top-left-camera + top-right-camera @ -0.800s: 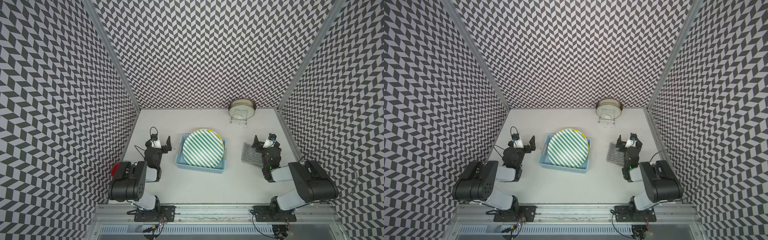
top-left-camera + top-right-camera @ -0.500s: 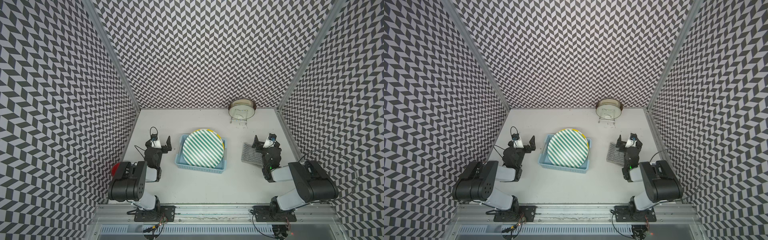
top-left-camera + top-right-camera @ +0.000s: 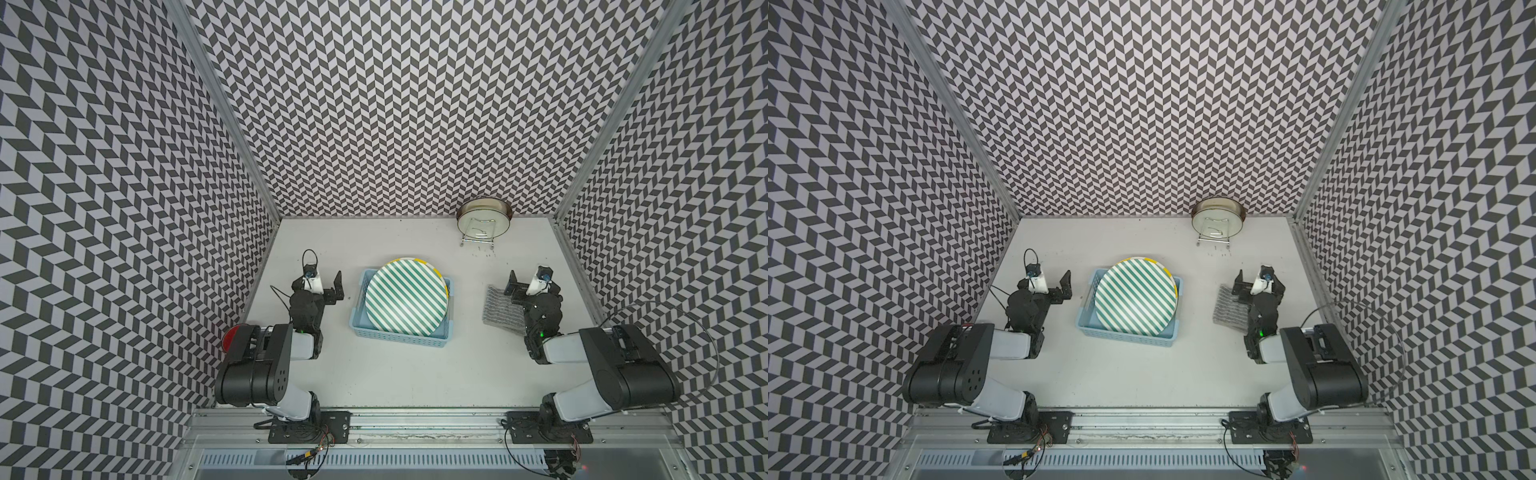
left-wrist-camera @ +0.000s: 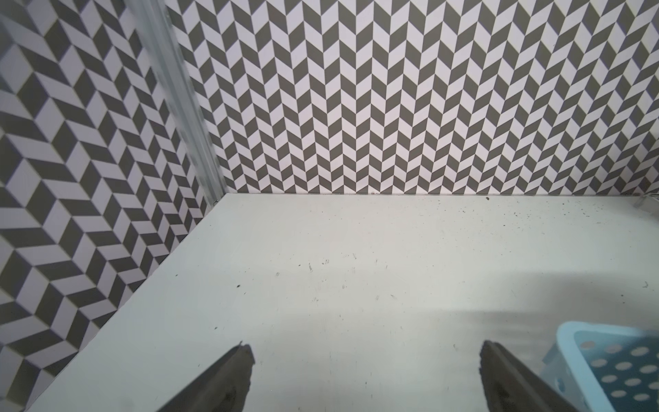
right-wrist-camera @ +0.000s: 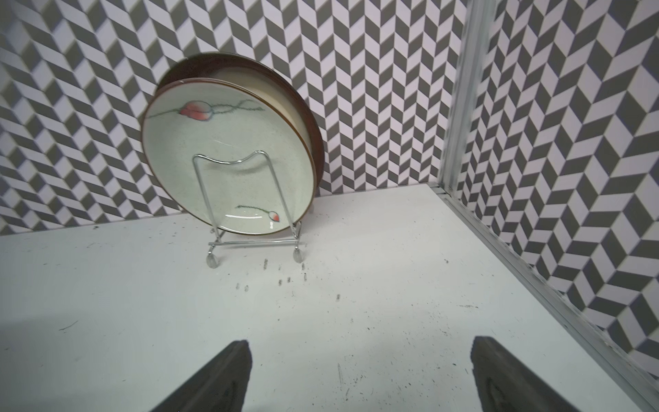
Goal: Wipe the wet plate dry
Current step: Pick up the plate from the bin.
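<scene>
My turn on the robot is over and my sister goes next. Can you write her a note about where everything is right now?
Left gripper: open, empty, over bare table beside the blue basket.
Right gripper: open, empty, at the edge of the grey cloth, which lies flat on the table.
Striped plate: resting in the basket, between the two arms.
Done: nothing yet; cloth not picked up, plate untouched.
Left: pick up the cloth, wipe the plate dry.
</scene>
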Controlling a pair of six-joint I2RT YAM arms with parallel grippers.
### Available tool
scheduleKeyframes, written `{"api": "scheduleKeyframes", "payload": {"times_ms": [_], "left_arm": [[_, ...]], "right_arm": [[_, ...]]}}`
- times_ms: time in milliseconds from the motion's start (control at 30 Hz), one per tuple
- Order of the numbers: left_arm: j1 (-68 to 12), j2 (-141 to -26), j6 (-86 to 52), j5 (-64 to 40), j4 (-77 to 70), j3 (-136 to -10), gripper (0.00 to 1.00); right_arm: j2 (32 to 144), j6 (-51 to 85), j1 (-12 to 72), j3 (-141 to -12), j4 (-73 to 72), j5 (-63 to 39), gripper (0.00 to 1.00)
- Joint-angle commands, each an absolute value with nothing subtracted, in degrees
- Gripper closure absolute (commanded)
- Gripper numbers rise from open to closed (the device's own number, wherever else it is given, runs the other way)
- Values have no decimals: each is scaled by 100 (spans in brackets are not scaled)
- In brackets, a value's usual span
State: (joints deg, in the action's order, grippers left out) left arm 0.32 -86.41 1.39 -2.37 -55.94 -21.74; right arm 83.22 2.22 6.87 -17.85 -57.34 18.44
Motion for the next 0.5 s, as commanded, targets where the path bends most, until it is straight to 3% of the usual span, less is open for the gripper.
{"api": "scheduleKeyframes", "payload": {"times_ms": [0,100,167,267,467], "left_arm": [[-69,-8223,529,-465,-3517,-3179,0],[-53,-7918,663,-838,-2186,-3757,0],[-63,-7732,792,-1304,-1318,-4091,0],[-126,-7627,1185,-2067,-36,-4573,0],[-334,-7639,1825,-1973,1806,-5191,2]], "right_arm": [[7339,902,948,-2747,-3858,2547,0],[6854,2617,937,-3082,-2353,2550,1],[6774,3461,837,-3081,-2098,2023,1],[6825,3546,662,-3359,-1956,354,0],[7085,2968,998,-4212,-1192,-1868,2]]}}
